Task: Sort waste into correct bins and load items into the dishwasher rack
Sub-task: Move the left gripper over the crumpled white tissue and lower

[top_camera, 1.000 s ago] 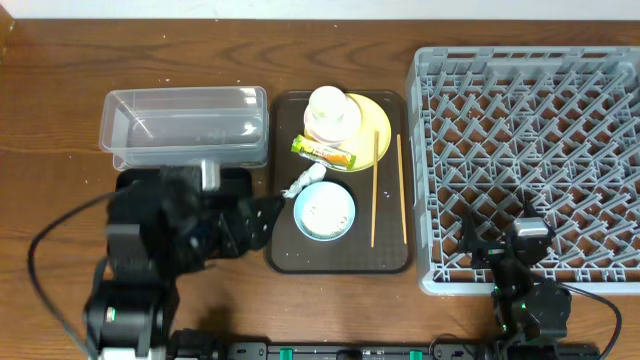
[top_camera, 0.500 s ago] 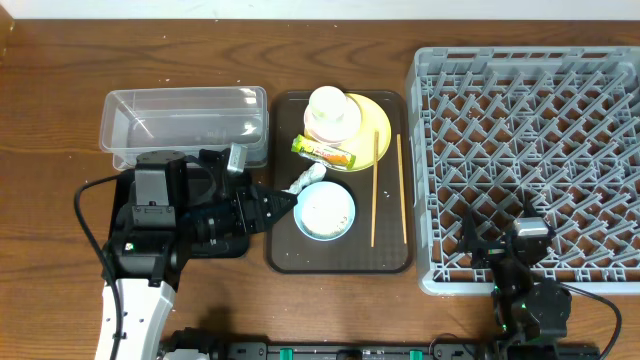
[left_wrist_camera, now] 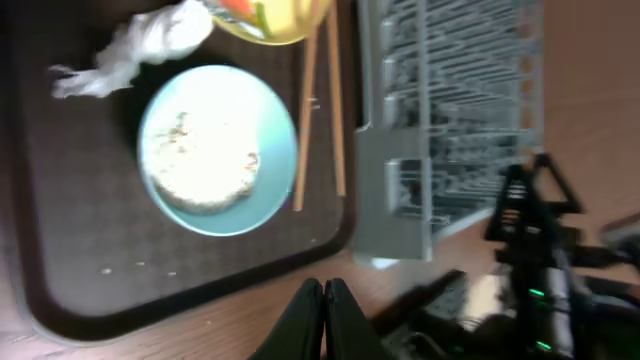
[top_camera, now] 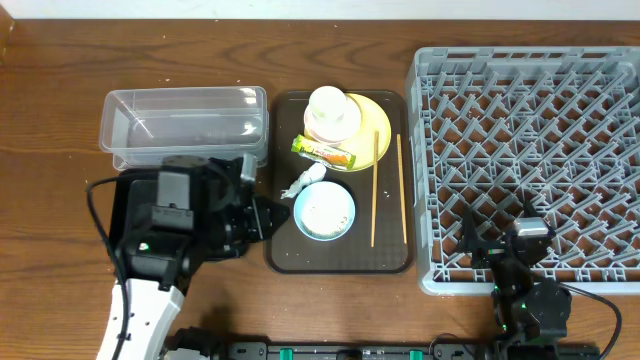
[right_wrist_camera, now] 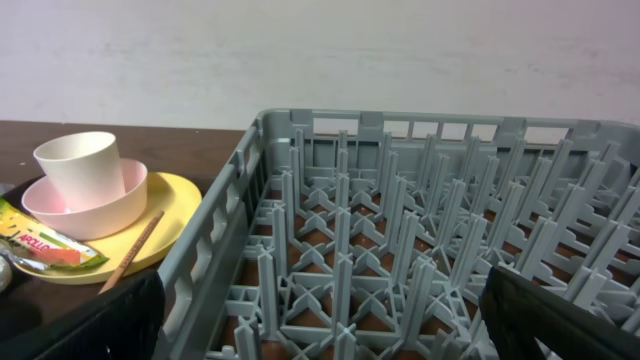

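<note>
My left gripper [top_camera: 280, 214] [left_wrist_camera: 324, 287] is shut on nothing, hovering over the left rim of the brown serving tray [top_camera: 340, 258] [left_wrist_camera: 80, 250]. Just beyond it sits the light blue bowl [top_camera: 324, 211] [left_wrist_camera: 218, 150] holding white rice scraps. A crumpled tissue [top_camera: 305, 181] [left_wrist_camera: 130, 45] lies beside the bowl, with the green-and-yellow wrapper [top_camera: 323, 152] [right_wrist_camera: 40, 245] above. The white cup [top_camera: 328, 103] [right_wrist_camera: 80, 170] stands in the pink bowl [top_camera: 330, 127] [right_wrist_camera: 85, 215] on the yellow plate [top_camera: 376, 135] [right_wrist_camera: 175, 210]. Chopsticks [top_camera: 375, 195] [left_wrist_camera: 305, 120] lie at the tray's right. My right gripper [top_camera: 497, 227] [right_wrist_camera: 320, 330] is open over the grey rack [top_camera: 530, 120] [right_wrist_camera: 400, 250].
The clear tub [top_camera: 185, 125] stands at the back left. The black tray [top_camera: 124, 200] in front of it is mostly covered by my left arm. The rack's wall [left_wrist_camera: 440, 110] borders the serving tray on the right.
My left gripper's jaws have closed from wide open with nothing between them, while the left arm swung toward the blue bowl's left side. The right arm has not moved.
</note>
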`<action>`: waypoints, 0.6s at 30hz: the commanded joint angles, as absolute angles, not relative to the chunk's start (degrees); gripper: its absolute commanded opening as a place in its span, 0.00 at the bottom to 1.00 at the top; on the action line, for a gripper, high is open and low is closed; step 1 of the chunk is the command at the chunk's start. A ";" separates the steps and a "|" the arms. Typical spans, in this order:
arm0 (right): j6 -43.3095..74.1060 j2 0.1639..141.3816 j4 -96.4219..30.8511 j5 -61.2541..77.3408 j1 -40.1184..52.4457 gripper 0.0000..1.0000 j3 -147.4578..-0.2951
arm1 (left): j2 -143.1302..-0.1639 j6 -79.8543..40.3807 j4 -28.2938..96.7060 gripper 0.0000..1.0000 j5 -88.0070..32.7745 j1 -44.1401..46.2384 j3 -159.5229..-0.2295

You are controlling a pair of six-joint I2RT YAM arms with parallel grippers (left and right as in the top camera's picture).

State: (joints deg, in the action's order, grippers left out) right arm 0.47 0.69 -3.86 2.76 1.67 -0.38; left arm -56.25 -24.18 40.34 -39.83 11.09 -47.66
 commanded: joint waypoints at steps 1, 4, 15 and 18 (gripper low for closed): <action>1.26 0.38 -4.08 2.39 1.67 0.99 -0.32 | -56.14 -29.12 40.05 0.06 -27.79 15.84 -47.97; 1.23 0.38 -4.08 2.39 1.67 0.99 -0.32 | -56.16 -31.31 38.79 0.06 -21.43 20.25 -48.01; 1.23 0.38 -4.08 2.39 1.67 0.99 -0.32 | -61.47 -30.02 40.49 0.06 -12.29 24.58 -58.85; 1.23 0.38 -4.08 2.39 1.67 0.99 -0.32 | -66.28 -28.18 45.08 0.07 -12.12 24.56 -64.47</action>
State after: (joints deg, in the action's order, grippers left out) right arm 0.47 0.69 -3.84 2.76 1.67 -0.38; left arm -62.98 -29.89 43.13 -14.20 24.45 -60.03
